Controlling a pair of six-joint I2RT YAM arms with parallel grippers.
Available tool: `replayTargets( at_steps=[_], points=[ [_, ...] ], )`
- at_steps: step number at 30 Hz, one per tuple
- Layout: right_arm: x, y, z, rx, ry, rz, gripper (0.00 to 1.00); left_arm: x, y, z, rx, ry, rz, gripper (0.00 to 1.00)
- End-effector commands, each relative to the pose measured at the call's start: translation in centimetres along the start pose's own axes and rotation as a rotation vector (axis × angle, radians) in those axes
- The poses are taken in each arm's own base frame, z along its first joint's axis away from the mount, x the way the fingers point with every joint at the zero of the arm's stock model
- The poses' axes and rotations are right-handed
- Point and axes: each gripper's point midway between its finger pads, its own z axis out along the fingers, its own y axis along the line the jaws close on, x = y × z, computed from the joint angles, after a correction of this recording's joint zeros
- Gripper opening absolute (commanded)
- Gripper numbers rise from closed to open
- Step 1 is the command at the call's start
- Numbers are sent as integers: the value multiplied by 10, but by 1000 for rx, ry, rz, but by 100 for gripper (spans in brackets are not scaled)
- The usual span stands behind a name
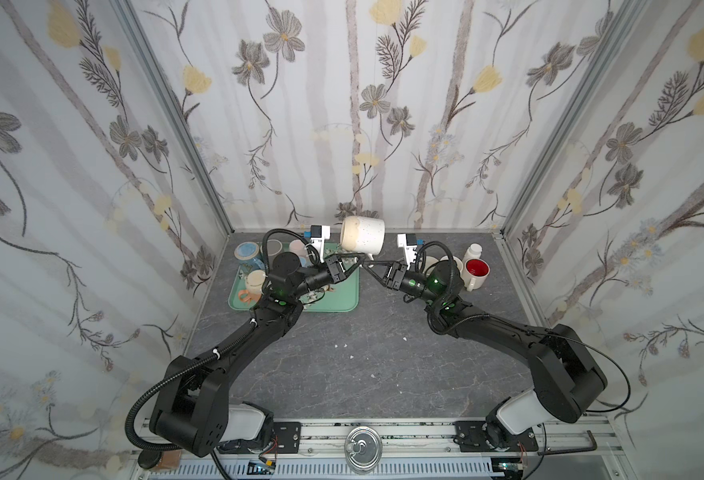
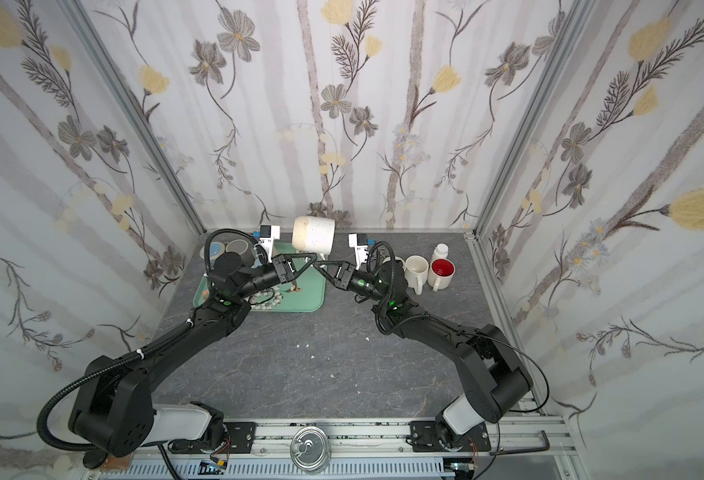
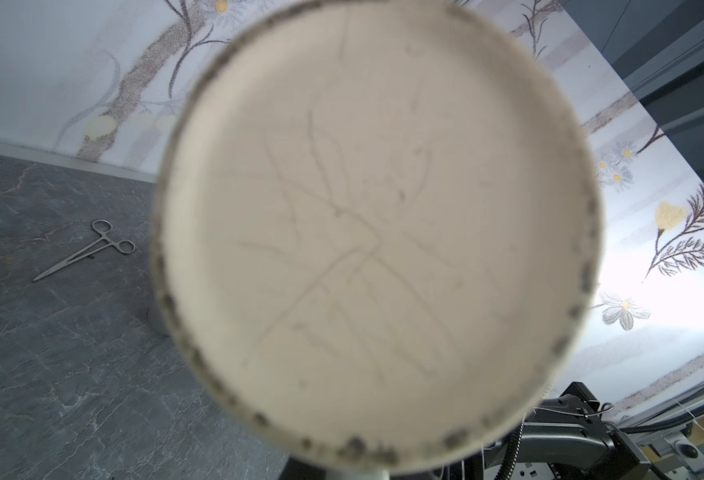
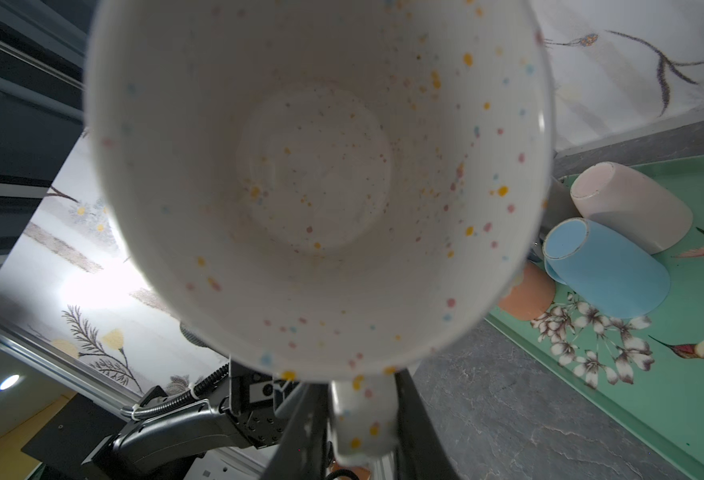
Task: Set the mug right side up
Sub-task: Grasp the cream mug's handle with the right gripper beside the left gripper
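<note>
A white speckled mug (image 1: 362, 235) (image 2: 313, 235) hangs on its side above the back of the table, handle pointing down. Its unglazed bottom (image 3: 377, 232) fills the left wrist view and hides that gripper's jaws. The right wrist view looks into its open mouth (image 4: 317, 174). My left gripper (image 1: 358, 255) (image 2: 311, 257) is shut on the handle from the left. My right gripper (image 1: 369, 266) (image 2: 320, 266) (image 4: 360, 432) meets it from the right, with its dark fingers (image 4: 416, 428) pressed against both sides of the handle (image 4: 362, 411).
A green tray (image 1: 342, 303) with several upturned cups, among them a blue cup (image 4: 607, 274) and a pink cup (image 4: 632, 208), lies under the left arm. A red-lined mug (image 1: 477, 268), a white mug (image 2: 416, 268) and a white bottle (image 1: 474, 250) stand at back right. Forceps (image 3: 84, 249) lie on the table.
</note>
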Motion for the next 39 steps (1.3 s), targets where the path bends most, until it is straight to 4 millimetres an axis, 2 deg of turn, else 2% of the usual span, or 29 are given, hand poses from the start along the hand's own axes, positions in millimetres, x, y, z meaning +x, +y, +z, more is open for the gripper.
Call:
replayTargets(
  at_steps=[1, 5, 14, 18, 35, 36, 39],
  points=[
    [-8, 9, -7, -59, -47, -16, 0, 17, -33, 0, 156, 90, 68, 0],
    [-7, 4, -16, -63, -56, -17, 0, 22, -26, 0, 148, 98, 61, 2],
    [-9, 2, -23, -70, -73, -42, 0, 22, -23, 3, 170, 100, 51, 32],
    [-13, 2, -28, -64, -89, -56, 0, 22, -21, 5, 171, 101, 59, 40],
    [-28, 6, -41, 35, -143, -163, 0, 24, -13, 5, 144, 110, 76, 48],
    [-23, -3, -47, 74, -140, -159, 0, 23, -11, 5, 131, 109, 84, 49],
    [-26, -7, -56, 147, -157, -194, 0, 25, -3, 3, 88, 113, 99, 49]
  ],
)
